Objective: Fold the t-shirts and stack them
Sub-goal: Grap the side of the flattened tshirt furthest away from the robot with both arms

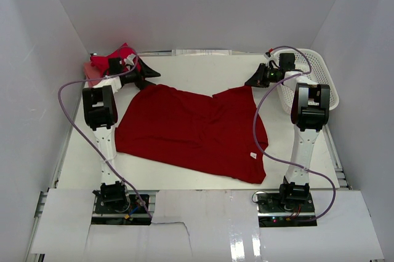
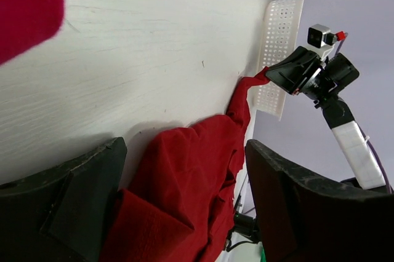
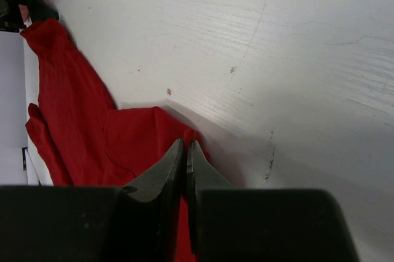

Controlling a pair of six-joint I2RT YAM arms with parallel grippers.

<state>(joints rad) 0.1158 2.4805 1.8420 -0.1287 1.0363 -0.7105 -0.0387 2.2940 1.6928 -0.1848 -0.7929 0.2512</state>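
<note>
A dark red t-shirt (image 1: 197, 130) lies spread out on the white table. My left gripper (image 1: 148, 79) is at the shirt's far left corner. In the left wrist view it (image 2: 184, 203) is open wide, with the shirt (image 2: 184, 176) lying between its fingers (image 2: 68, 206). My right gripper (image 1: 253, 81) is at the shirt's far right corner. In the right wrist view it (image 3: 185, 151) is shut on a pinch of the shirt's edge (image 3: 135, 139). A bunched bright red and pink t-shirt pile (image 1: 111, 62) sits at the far left corner.
A white perforated basket (image 1: 311, 74) stands at the far right, just behind my right arm; it also shows in the left wrist view (image 2: 280, 40). White walls enclose the table on three sides. Bare table (image 1: 197, 68) lies behind the shirt.
</note>
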